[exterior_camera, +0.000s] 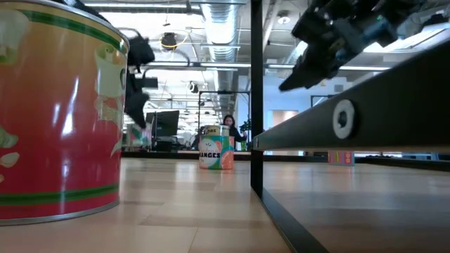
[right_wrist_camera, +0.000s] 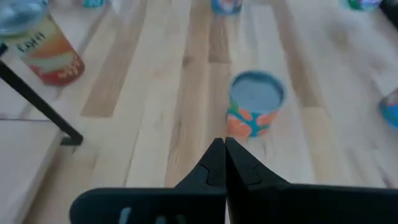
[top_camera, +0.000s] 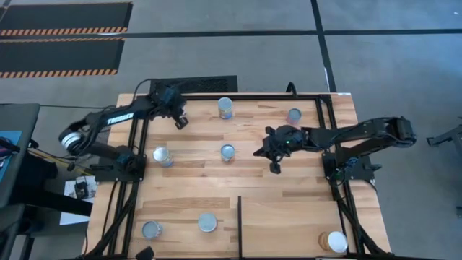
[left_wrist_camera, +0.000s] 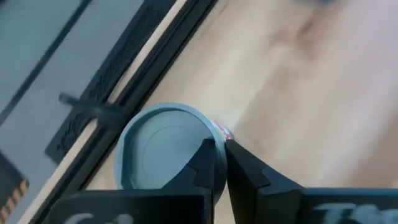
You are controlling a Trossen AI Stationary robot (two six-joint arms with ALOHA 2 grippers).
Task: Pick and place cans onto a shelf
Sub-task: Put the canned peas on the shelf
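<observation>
Several cans stand upright on the wooden table. One with a white top [top_camera: 337, 241] stands on the shelf [top_camera: 289, 224], at its near right corner. My right gripper [top_camera: 258, 152] is shut and empty above the table's middle. It points at an orange-and-teal can [top_camera: 228, 152], which shows ahead of the fingers in the right wrist view [right_wrist_camera: 256, 106]. My left gripper [top_camera: 180, 123] is shut and empty near the far left corner. A grey-topped can [left_wrist_camera: 161, 152] shows just behind its fingertips [left_wrist_camera: 221, 146].
Other cans stand at the far edge [top_camera: 225, 107], far right [top_camera: 294, 114], left [top_camera: 162, 155] and near left [top_camera: 151, 230], and a red one [top_camera: 207, 222] stands beside the black divider bar [top_camera: 239, 220]. A black frame runs along the table's edges.
</observation>
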